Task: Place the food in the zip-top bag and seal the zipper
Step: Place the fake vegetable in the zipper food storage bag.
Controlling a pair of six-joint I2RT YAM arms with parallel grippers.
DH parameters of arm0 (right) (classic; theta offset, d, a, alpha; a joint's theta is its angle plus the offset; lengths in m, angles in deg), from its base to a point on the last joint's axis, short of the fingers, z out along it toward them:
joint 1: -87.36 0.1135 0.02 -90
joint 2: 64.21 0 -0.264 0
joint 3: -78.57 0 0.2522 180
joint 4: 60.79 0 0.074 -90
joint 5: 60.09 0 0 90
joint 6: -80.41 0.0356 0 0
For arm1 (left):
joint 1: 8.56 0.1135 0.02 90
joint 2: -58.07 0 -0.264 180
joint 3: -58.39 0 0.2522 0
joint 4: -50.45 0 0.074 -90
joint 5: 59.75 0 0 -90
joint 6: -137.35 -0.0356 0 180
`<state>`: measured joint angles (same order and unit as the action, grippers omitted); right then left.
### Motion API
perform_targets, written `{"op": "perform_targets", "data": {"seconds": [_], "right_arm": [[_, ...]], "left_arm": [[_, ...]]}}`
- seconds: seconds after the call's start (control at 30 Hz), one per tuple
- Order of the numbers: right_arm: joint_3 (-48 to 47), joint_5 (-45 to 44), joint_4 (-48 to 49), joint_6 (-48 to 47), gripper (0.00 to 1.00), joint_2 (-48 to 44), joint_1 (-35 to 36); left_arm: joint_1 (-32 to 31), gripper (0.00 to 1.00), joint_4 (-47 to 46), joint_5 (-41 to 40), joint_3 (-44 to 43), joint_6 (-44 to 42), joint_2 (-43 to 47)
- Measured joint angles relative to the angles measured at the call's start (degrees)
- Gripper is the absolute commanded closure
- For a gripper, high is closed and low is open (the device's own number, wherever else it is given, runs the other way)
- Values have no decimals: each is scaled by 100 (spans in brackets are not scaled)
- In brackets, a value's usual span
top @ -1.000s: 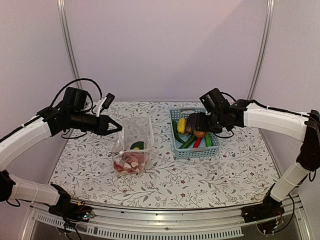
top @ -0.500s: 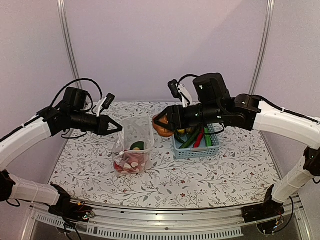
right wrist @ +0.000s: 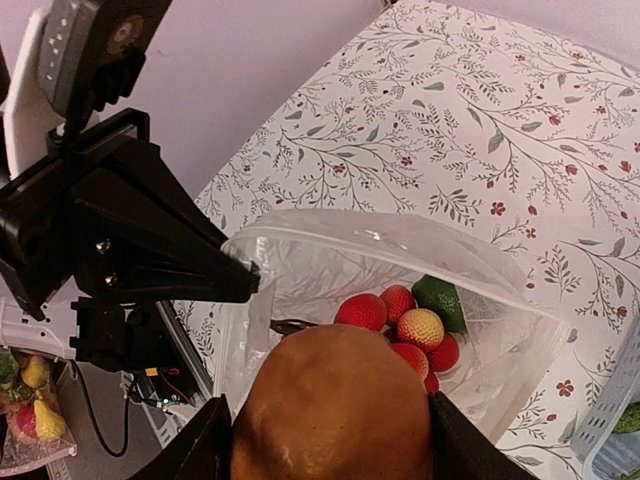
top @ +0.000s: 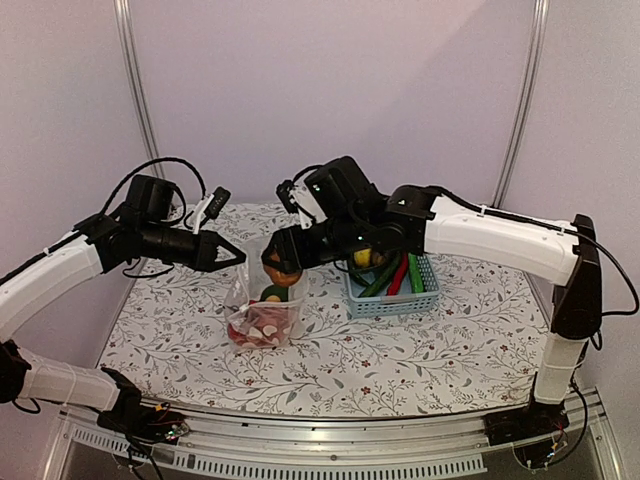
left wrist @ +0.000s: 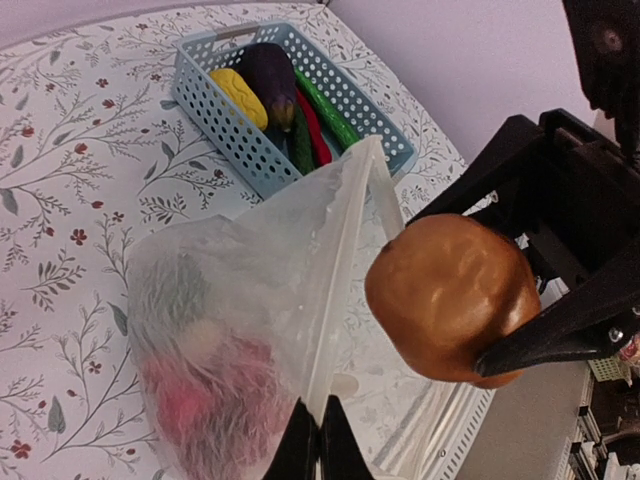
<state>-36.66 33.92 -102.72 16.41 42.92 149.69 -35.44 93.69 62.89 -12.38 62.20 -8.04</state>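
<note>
The zip-top bag (top: 268, 292) stands open on the table, with red round pieces (right wrist: 400, 312) and a green piece (right wrist: 440, 300) of food inside. My left gripper (top: 238, 254) is shut on the bag's mouth edge (left wrist: 335, 290), where the zipper strip runs, and holds it up. My right gripper (top: 281, 258) is shut on a brown potato (right wrist: 335, 400), hanging just above the open mouth (right wrist: 380, 240). In the left wrist view the potato (left wrist: 450, 295) is right of the bag (left wrist: 240, 300), apart from it.
A light-blue slotted basket (top: 392, 303) stands right of the bag. It holds a yellow piece (left wrist: 238, 95), a dark purple eggplant (left wrist: 270, 75), green cucumbers (left wrist: 330, 110) and a red chili (left wrist: 315, 135). The right arm reaches across above the basket.
My right arm has swung left from the basket with the brown potato to above the bag's mouth. The left gripper and bag have stayed still.
</note>
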Motion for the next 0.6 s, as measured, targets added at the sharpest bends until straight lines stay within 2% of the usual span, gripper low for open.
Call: {"op": "perform_targets", "data": {"seconds": [0.33, 0.5, 0.6], "right_arm": [[-1829, -1635, -1244, -46, 45, 1233, 479], [-1969, -2072, -1602, -55, 42, 1648, 586], [-1969, -2214, -1799, -55, 37, 1797, 575]], "left_arm": [[0, 100, -7, 42, 24, 4, 0], [0, 100, -7, 42, 31, 4, 0], [0, 100, -9, 48, 31, 9, 0]]}}
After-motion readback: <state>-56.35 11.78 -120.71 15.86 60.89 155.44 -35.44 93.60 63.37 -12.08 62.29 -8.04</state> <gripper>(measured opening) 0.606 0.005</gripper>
